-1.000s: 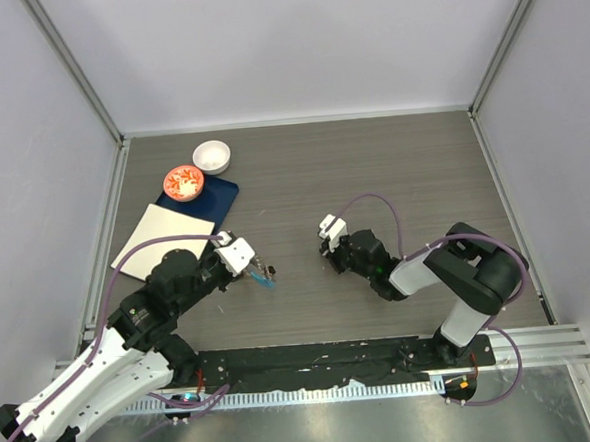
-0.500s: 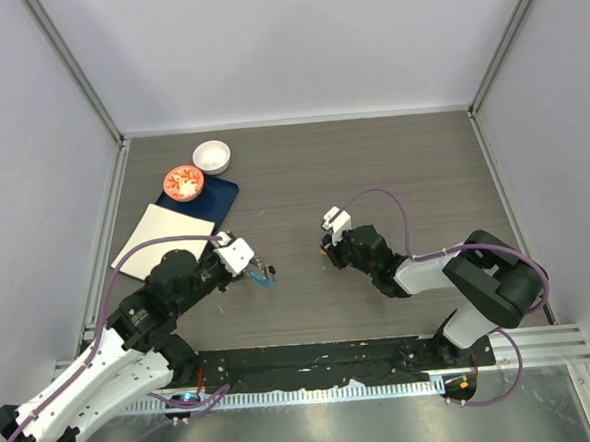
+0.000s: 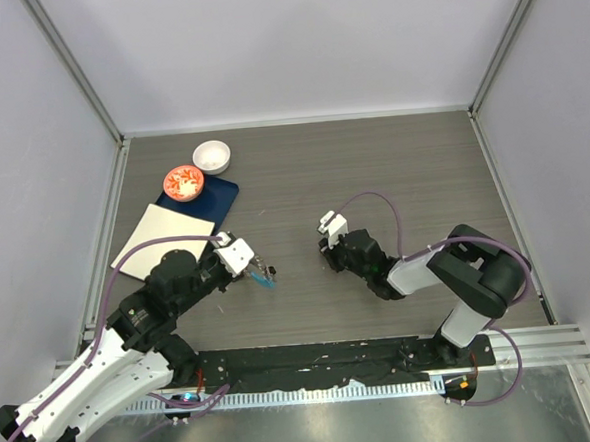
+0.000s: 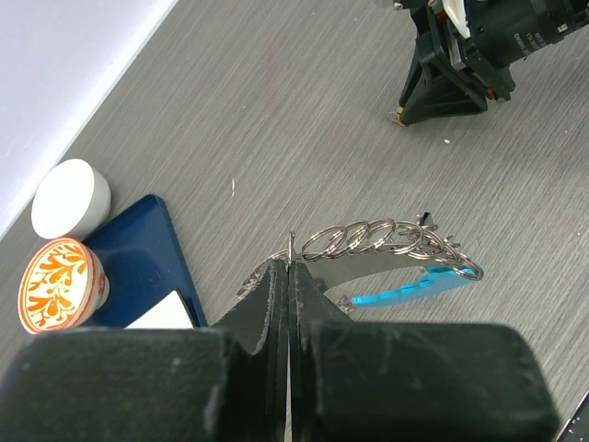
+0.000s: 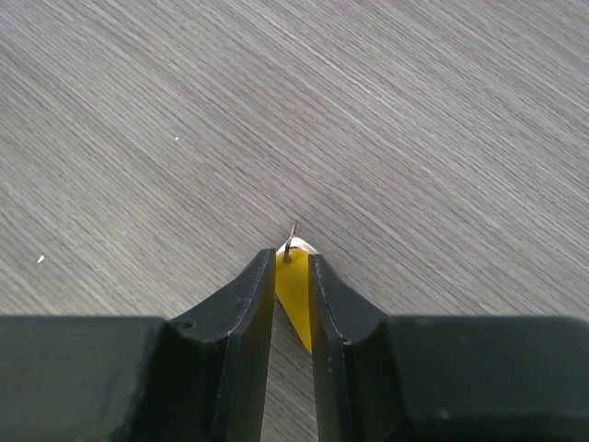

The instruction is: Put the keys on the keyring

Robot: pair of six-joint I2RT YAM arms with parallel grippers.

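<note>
My left gripper (image 4: pixel 290 267) is shut on the keyring (image 4: pixel 386 241), a chain of small metal rings with a bright blue curved plastic piece (image 4: pixel 414 285), held well above the table. In the top view it hangs at the left gripper (image 3: pixel 258 272) as a blue speck (image 3: pixel 267 281). My right gripper (image 5: pixel 293 260) is part open around a key with a yellow plastic tag (image 5: pixel 293 295); a small wire loop sticks out at the fingertips, low over the table. In the top view the right gripper (image 3: pixel 327 251) is right of the keyring, apart from it. Other keys are out of view.
A white round bowl (image 3: pixel 211 157), a red-patterned round dish (image 3: pixel 183 183), a dark blue pad (image 3: pixel 218 193) and a white sheet (image 3: pixel 161 239) lie at the back left. Grey walls and metal rails enclose the table (image 3: pixel 392 165).
The right gripper drifted slightly back and forth near the table centre and has ended a little to the left. The left arm and keyring have not moved.
</note>
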